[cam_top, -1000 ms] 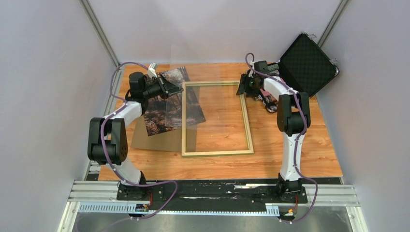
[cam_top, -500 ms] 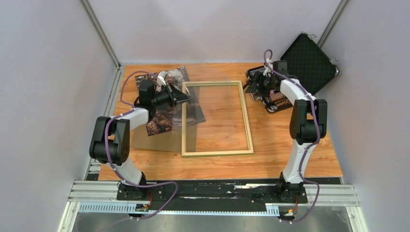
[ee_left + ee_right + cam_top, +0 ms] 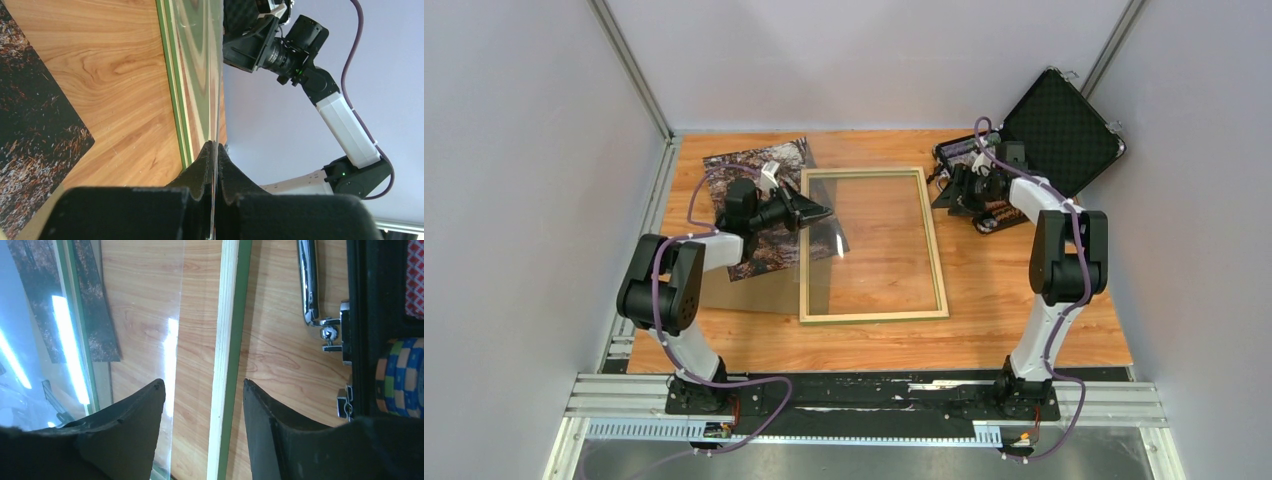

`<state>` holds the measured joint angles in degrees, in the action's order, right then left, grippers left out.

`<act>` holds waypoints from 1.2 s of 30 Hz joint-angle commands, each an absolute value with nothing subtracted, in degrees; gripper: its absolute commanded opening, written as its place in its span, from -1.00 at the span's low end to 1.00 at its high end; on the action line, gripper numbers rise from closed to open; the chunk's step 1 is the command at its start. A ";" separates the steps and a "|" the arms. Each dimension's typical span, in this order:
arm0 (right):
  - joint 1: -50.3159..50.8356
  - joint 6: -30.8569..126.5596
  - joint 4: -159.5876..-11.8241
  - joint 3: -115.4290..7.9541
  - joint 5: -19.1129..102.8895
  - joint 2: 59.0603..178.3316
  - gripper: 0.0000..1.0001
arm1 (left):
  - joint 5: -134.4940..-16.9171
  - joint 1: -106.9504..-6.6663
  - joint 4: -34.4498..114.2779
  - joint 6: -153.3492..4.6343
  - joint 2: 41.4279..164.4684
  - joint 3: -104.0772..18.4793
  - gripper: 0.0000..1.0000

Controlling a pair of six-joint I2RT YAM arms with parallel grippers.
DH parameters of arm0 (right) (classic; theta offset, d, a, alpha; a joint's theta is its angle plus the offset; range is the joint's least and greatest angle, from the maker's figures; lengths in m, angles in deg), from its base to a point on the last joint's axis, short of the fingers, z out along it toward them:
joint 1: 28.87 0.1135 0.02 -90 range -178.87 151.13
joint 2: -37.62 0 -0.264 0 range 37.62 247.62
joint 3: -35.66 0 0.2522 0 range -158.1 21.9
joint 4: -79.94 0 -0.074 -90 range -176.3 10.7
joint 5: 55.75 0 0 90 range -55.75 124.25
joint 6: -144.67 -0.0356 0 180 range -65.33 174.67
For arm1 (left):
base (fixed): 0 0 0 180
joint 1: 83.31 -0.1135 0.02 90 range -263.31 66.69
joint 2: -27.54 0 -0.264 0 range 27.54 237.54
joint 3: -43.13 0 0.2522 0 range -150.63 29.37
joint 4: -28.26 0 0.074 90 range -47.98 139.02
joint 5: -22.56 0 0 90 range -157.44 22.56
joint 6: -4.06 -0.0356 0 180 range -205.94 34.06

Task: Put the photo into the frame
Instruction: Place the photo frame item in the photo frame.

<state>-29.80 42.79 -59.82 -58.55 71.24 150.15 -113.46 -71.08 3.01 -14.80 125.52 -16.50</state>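
Note:
The frame (image 3: 939,270) lies flat mid-table, pale wood side up; its green edge (image 3: 172,75) shows in the left wrist view. The photo (image 3: 759,250) of dark forest lies left of the frame on a brown backing board (image 3: 734,292). My left gripper (image 3: 819,212) is shut on the edge of a thin clear pane (image 3: 824,260), which is held tilted over the frame's left rail. In the left wrist view the fingers (image 3: 200,165) pinch the pane edge-on. My right gripper (image 3: 949,192) stands open by the frame's far right corner, with the right rail (image 3: 227,340) showing between its fingers.
An open black case (image 3: 1064,125) with a foam lid stands at the back right; its tray of poker chips (image 3: 400,375) and chrome latch (image 3: 310,285) lie just right of my right gripper. Grey walls close in the table on three sides.
My left gripper has carried the clear pane to the right, toward the frame. The right arm has drawn back to the right, toward the case, still open.

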 commanded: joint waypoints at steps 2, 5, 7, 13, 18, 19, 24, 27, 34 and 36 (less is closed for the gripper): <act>-30.50 43.62 -64.63 -56.06 73.28 145.47 0.13 | -111.06 -69.24 -3.37 -12.15 126.59 -15.75 -1.00; -30.45 43.43 -65.30 -55.04 73.34 145.37 0.13 | -110.52 -68.56 -3.94 -11.93 127.03 -15.58 -1.00; -30.45 43.37 -65.64 -54.51 73.35 145.28 0.12 | -110.18 -68.06 -4.17 -12.14 127.11 -15.56 -1.00; -30.45 43.24 -66.49 -53.54 73.70 145.41 0.11 | -109.38 -67.09 -4.31 -12.72 127.24 -15.49 -1.00; -30.49 43.07 -66.87 -53.16 73.95 145.33 0.10 | -109.15 -66.92 -4.31 -12.69 127.20 -15.41 -1.00; -30.48 43.06 -66.94 -53.09 74.04 145.36 0.10 | -109.18 -66.88 -4.35 -12.79 127.21 -15.39 -1.00; -30.51 42.93 -67.21 -52.81 74.06 145.37 0.10 | -109.23 -66.86 -4.56 -13.54 127.42 -15.60 -1.00; -30.45 42.90 -67.27 -52.74 74.15 145.29 0.10 | -109.40 -66.70 -4.57 -13.74 127.86 -15.82 -1.00; -30.51 42.89 -67.38 -52.63 74.15 145.24 0.10 | -109.81 -66.41 -4.65 -14.19 128.66 -16.52 -1.00; -30.45 42.88 -67.40 -52.57 74.16 145.28 0.10 | -109.91 -66.35 -4.67 -14.40 128.96 -16.70 -1.00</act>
<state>-30.43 42.74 -64.80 -52.78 72.90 147.79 -109.53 -67.10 -0.66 -13.19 128.73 -15.40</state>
